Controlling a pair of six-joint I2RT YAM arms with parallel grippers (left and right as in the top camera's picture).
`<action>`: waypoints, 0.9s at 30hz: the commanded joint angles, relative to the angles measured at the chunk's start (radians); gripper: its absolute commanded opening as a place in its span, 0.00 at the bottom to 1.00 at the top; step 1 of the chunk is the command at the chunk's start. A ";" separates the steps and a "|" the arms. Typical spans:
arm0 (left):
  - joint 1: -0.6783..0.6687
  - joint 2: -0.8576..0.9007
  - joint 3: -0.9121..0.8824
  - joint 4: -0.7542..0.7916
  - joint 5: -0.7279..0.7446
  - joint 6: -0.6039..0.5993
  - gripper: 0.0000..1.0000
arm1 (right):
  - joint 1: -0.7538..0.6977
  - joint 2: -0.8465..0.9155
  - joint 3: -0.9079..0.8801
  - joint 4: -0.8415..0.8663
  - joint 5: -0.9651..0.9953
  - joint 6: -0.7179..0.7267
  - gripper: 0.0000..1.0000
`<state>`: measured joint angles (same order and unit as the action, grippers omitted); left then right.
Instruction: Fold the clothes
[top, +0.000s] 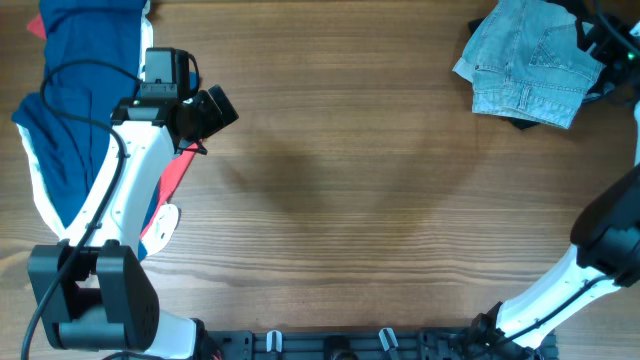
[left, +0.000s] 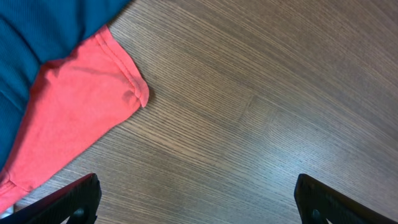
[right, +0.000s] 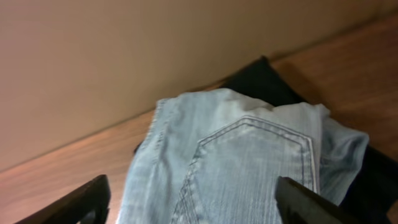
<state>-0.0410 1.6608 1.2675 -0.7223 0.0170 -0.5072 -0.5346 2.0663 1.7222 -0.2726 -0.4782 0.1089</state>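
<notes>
**Overhead.** Pale denim shorts (top: 527, 65), upper right of frame, are bundled compactly on a black garment (top: 522, 122). A navy garment (top: 75, 110) with red and white parts is at the left edge, spread and rumpled. The left gripper (top: 215, 108) is beside it.

**Left wrist.** The left gripper (left: 198, 193) has its jaws wide and holds nothing. A red panel (left: 74, 118) lies on the bare table (left: 261, 93).

**Right wrist.** The right gripper (right: 193, 193) has its jaws wide over the denim shorts (right: 242, 155), gripping nothing; contact with the cloth is uncertain.

**Progress.** The shorts seem folded and stacked; the navy garment is judged unfolded.
</notes>
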 joint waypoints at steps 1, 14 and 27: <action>0.004 -0.004 0.009 -0.001 0.013 -0.011 1.00 | -0.006 0.056 0.006 0.023 0.115 0.064 0.79; 0.004 -0.004 0.009 -0.001 0.013 -0.011 1.00 | -0.010 0.169 0.006 0.094 0.128 0.103 0.77; 0.004 -0.003 0.009 -0.001 0.013 -0.011 1.00 | -0.011 0.230 0.014 0.217 0.033 0.096 0.04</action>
<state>-0.0410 1.6608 1.2675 -0.7223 0.0170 -0.5076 -0.5438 2.2852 1.7222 -0.1104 -0.3695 0.2131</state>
